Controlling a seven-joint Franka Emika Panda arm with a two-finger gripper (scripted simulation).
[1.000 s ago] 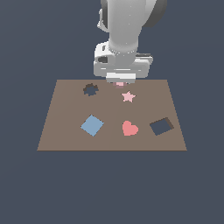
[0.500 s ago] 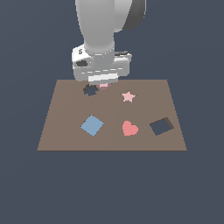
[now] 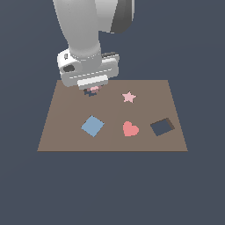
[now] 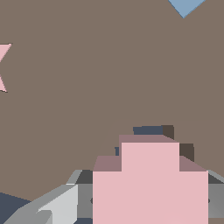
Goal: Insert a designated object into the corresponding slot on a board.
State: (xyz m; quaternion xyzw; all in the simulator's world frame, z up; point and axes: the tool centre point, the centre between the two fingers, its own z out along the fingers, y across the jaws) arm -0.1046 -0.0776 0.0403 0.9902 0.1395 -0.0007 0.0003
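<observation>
The tool [image 3: 93, 89] hangs low over the far part of the board [image 3: 66, 132], toward the exterior view's left, and it's pinching the pink piece [image 4: 150, 175] between its fingers [image 4: 52, 205]. In the wrist view the piece fills the foreground, with the slot [image 4: 151, 130] peeking out just past its edge as a dark sliver. So the piece is right above the slot, close but apparently not yet seated.

Here's the risk, as I judge it: the lobes have to match the scalloped outline. If the piece is twisted or offset, it may catch on the rim, sit tilted, or skid onto the board when released. Dropping it early would do the same.

What can't be seen? Plenty. The arm's body blocks most of the slot in the exterior view; only a dark speck and a bit of pink show beneath it. The wrist view cuts off the piece's lower part and one finger, so its full outline and rotation are hard to judge. Nearby, the star [image 3: 128, 96], heart [image 3: 130, 129], blue square [image 3: 92, 126] and square hole [image 3: 162, 127] lie well apart.
</observation>
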